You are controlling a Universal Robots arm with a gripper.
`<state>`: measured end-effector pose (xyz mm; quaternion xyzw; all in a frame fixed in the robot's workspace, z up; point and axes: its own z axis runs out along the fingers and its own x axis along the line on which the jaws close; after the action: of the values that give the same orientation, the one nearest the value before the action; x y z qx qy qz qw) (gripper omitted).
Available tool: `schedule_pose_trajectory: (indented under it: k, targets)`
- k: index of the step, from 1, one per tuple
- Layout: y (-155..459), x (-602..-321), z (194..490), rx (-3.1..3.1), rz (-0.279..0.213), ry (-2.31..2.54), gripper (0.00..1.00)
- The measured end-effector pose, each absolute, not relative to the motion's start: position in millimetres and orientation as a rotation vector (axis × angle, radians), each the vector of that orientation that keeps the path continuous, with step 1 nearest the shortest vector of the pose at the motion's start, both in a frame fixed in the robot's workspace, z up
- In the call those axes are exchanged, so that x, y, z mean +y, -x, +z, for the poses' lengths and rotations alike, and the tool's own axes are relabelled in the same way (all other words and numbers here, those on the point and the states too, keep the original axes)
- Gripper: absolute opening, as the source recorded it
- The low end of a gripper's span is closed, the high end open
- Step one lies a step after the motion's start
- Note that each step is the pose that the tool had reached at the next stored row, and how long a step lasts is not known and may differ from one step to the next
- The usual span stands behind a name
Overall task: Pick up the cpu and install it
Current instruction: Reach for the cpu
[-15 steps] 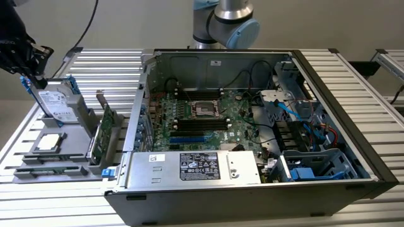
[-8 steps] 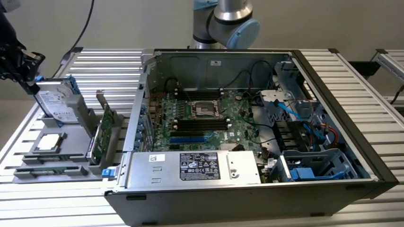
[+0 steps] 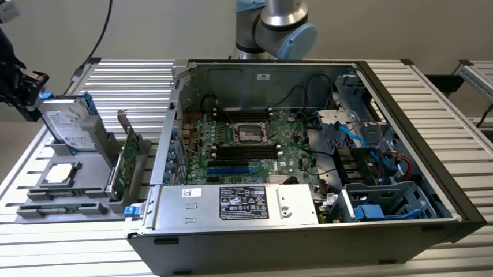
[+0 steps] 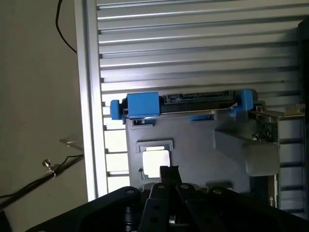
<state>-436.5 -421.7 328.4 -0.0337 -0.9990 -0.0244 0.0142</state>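
The cpu point(image 3: 62, 173) is a small square chip with a dull silver top, lying flat in a pocket of the grey parts holder point(image 3: 85, 167) on the exterior view's left. The wrist view sees the cpu point(image 4: 155, 155) from above, just past my fingertips. My gripper point(image 3: 29, 107) hangs at the far left edge, above the holder, well clear of the chip. In the wrist view the gripper point(image 4: 169, 170) is shut with nothing between its fingers. The bare cpu socket point(image 3: 250, 134) sits in the middle of the motherboard inside the open computer case point(image 3: 400, 104).
A hard drive point(image 3: 66, 124) in blue brackets stands upright in the holder behind the cpu, and green circuit cards point(image 3: 123, 161) stand at the holder's right. The power supply point(image 3: 239, 203) fills the case front. Cables point(image 3: 347, 124) and drive cages crowd the case's right side.
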Motion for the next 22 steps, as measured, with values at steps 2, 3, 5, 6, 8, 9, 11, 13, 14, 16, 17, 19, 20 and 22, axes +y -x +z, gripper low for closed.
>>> schedule_pose_trajectory:
  k: [2, 3, 5, 6, 8, 9, 11, 13, 14, 16, 17, 19, 20, 22]
  targets:
    - [438, -423, 327, -3.105, -0.076, 0.103, 0.11]
    - [439, -424, 326, -3.103, -0.075, 0.101, 0.11]
    - [441, -426, 325, -3.102, -0.075, 0.099, 0.11]
    - [442, -426, 325, -3.102, -0.075, 0.097, 0.11]
    - [444, -428, 325, -3.102, -0.075, 0.093, 0.17]
    - [445, -429, 325, -3.103, -0.075, 0.091, 0.23]
    - [447, -431, 325, -3.103, -0.075, 0.086, 0.29]
    - [449, -434, 324, -3.103, -0.075, 0.08, 0.36]
    - [450, -436, 323, -3.103, -0.075, 0.076, 0.36]
    - [451, -437, 322, -3.103, -0.075, 0.069, 0.36]
    - [452, -438, 322, -3.103, -0.075, 0.066, 0.36]
    - [452, -440, 320, -3.103, -0.075, 0.059, 0.38]
    - [453, -442, 320, -3.103, -0.075, 0.055, 0.44]
    - [453, -445, 318, -3.103, -0.075, 0.047, 0.44]
